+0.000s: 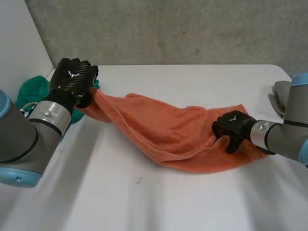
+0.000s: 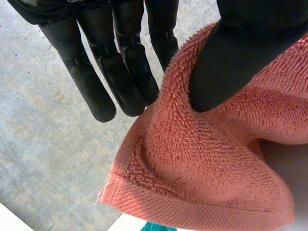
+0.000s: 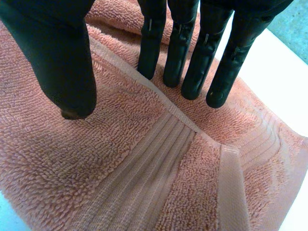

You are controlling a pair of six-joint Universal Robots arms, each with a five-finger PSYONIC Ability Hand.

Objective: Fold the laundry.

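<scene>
Pinching a corner of the orange towel (image 1: 178,134) between thumb and straight fingers (image 2: 130,72) of the left hand (image 1: 72,77), up off the white worktop (image 1: 144,202). Other end flat on it, right hand (image 1: 232,126) open over the towel, thumb apart from the fingers.

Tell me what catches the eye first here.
An orange towel stretches rumpled across the white table. The left hand pinches one corner, lifted at the table's far left edge; the right hand is open at the other end, low on the table. A green cloth lies beside the left hand.
</scene>
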